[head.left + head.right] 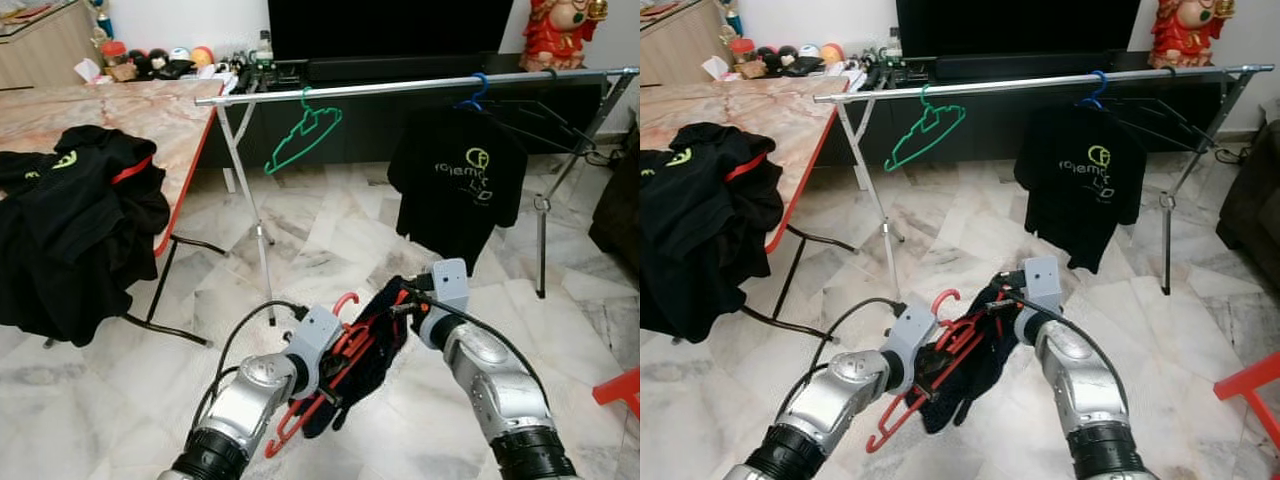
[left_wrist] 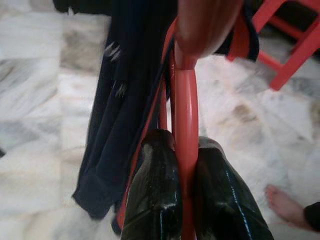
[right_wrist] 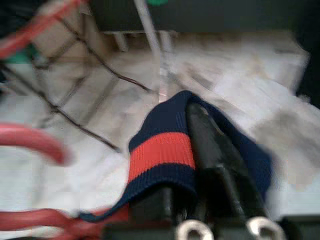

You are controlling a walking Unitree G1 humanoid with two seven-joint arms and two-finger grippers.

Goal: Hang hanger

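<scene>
A red hanger (image 1: 330, 372) carrying a dark navy garment (image 1: 375, 350) hangs low between my two arms, above the marble floor. My left gripper (image 1: 332, 378) is shut on the red hanger (image 2: 186, 150); its black fingers (image 2: 155, 200) press the bar from both sides. My right gripper (image 1: 400, 305) is shut on the garment's ribbed navy and red edge (image 3: 161, 155). Ahead stands a metal clothes rail (image 1: 400, 87). On it hang a bare green hanger (image 1: 303, 135) and a black T-shirt (image 1: 460, 180) on a blue hanger (image 1: 475, 92).
A table (image 1: 170, 110) on the left holds a heap of black clothes (image 1: 75, 225). A dark TV cabinet (image 1: 400, 60) stands behind the rail. A red stool (image 1: 620, 388) is at the right edge. A person's bare foot (image 2: 285, 202) rests on the floor.
</scene>
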